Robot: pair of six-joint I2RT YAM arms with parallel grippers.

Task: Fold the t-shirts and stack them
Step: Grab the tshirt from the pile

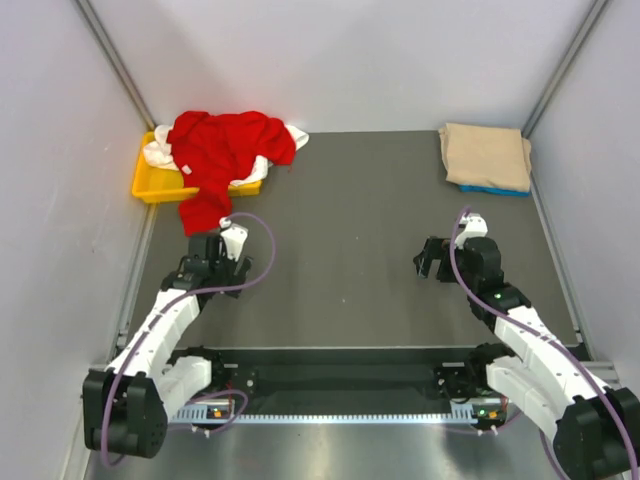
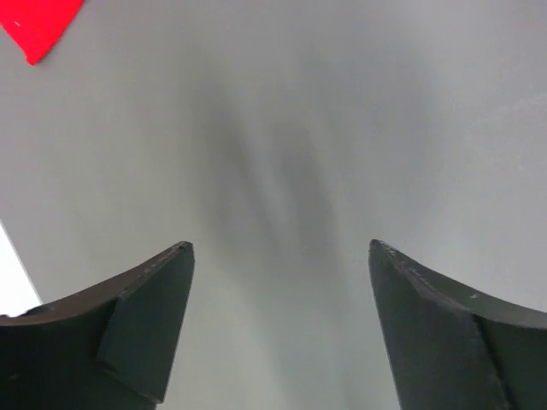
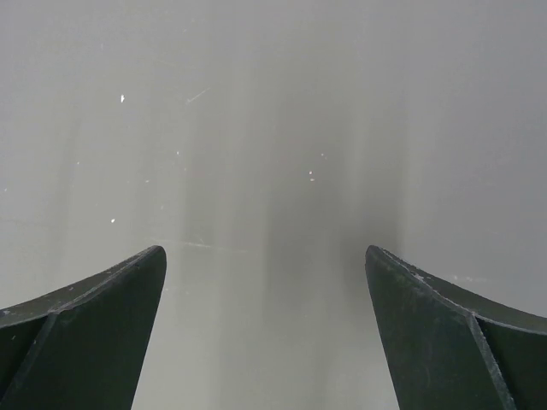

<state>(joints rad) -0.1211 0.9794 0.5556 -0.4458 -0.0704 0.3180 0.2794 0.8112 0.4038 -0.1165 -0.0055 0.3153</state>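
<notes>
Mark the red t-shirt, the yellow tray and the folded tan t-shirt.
Bright red cloth t-shirt (image 1: pixel 225 150): top view, crumpled middle.
Yellow plastic tray (image 1: pixel 150 188): top view, near-left rim.
Folded tan cloth t-shirt (image 1: pixel 485 155): top view, centre of top face.

Robot lab cell: plain white walls enclosing grey table, aluminium frame rail at front.

Bright, even light from above; top view crisp, wrist views washed pale, soft shadows smudging the desk.
</notes>
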